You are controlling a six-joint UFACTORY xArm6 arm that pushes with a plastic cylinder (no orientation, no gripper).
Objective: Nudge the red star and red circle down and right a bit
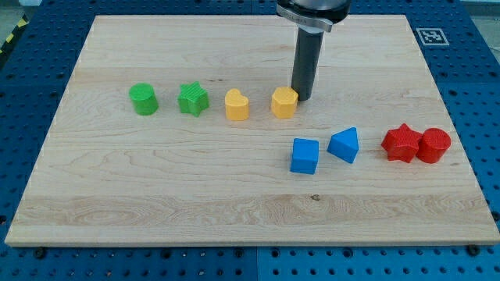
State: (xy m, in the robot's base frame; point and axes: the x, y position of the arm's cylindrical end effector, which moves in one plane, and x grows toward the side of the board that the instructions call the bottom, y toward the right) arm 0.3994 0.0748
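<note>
Nearest the view's bottom on the tabletop point(156, 211) sit the blue cube point(305, 155) and blue wedge point(344, 144); to their right the red star point(401, 143) touches the red circle point(433, 145). Farther up, the tip point(301, 97) rests just beside the yellow hexagon point(284, 102), well apart from the reds. The gripper is in view. The approach seems pending: the tip likely must travel from their upper left.

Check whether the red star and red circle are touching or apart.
Touching. The red star and red circle sit side by side with no board visible between them. My tip is up-left, beside the yellow hexagon.
</note>
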